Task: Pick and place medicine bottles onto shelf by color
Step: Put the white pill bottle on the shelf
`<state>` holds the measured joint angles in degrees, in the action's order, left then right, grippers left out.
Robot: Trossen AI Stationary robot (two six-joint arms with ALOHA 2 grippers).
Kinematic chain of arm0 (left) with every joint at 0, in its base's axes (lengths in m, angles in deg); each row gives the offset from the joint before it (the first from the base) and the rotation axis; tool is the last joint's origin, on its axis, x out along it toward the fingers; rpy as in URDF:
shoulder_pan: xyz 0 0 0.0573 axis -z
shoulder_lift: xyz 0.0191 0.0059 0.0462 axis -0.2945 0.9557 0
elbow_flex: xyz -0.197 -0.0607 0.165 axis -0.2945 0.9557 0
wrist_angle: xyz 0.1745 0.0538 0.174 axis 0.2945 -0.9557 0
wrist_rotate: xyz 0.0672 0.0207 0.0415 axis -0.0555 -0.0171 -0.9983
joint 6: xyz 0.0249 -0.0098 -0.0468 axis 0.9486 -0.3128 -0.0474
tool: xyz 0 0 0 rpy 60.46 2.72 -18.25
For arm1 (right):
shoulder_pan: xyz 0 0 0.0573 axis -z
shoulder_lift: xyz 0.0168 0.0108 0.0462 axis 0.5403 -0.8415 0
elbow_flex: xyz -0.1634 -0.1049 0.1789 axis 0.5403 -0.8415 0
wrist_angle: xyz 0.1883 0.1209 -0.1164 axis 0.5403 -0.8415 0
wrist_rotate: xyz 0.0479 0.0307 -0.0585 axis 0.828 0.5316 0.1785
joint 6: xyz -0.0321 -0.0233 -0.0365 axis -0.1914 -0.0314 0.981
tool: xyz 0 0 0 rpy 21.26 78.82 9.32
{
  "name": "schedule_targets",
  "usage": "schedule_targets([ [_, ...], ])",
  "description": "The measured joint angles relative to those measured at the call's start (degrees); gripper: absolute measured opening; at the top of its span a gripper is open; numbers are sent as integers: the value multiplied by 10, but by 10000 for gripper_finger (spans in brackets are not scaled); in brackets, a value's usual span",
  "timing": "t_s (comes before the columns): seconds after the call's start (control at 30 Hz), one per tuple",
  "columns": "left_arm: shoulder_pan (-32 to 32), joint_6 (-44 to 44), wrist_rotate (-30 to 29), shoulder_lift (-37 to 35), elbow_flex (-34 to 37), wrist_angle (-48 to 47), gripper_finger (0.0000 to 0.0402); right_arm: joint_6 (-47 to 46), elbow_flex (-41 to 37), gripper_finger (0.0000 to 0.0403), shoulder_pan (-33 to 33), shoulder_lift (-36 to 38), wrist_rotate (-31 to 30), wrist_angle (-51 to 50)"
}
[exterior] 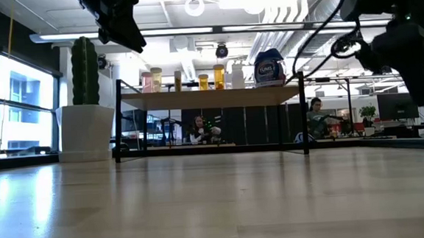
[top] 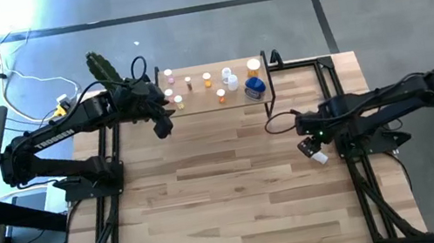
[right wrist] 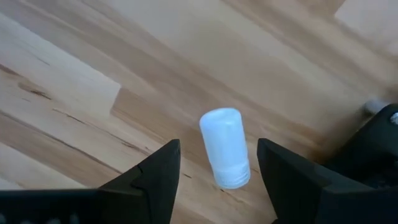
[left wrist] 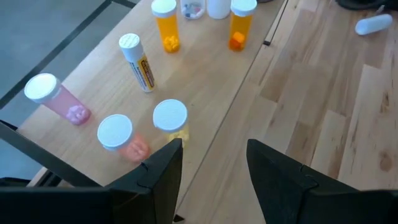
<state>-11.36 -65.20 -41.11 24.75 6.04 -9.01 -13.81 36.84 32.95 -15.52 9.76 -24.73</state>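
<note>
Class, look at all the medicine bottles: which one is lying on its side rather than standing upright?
The white bottle on the tabletop, between the right gripper's open fingers. All the others stand upright on the shelf.

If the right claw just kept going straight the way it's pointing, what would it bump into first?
Most likely the white bottle lying on its side on the table. It sits between the open fingers of the right gripper, which points down at it. How far above it hangs is unclear.

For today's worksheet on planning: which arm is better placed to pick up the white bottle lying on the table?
Right. Its tool hangs open directly over the white bottle; the left tool is near the shelf.
</note>
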Motion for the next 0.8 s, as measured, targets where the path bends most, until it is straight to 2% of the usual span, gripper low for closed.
schedule_targets([
  [0.23, 0, 0, 2, 0, 0, 0, 170, -16, -23, 204, -14, -34, 14, 18],
  [0.8, 0, 0, 2, 0, 0, 0, 170, -8, -29, 201, -38, -190, 16, 73],
])
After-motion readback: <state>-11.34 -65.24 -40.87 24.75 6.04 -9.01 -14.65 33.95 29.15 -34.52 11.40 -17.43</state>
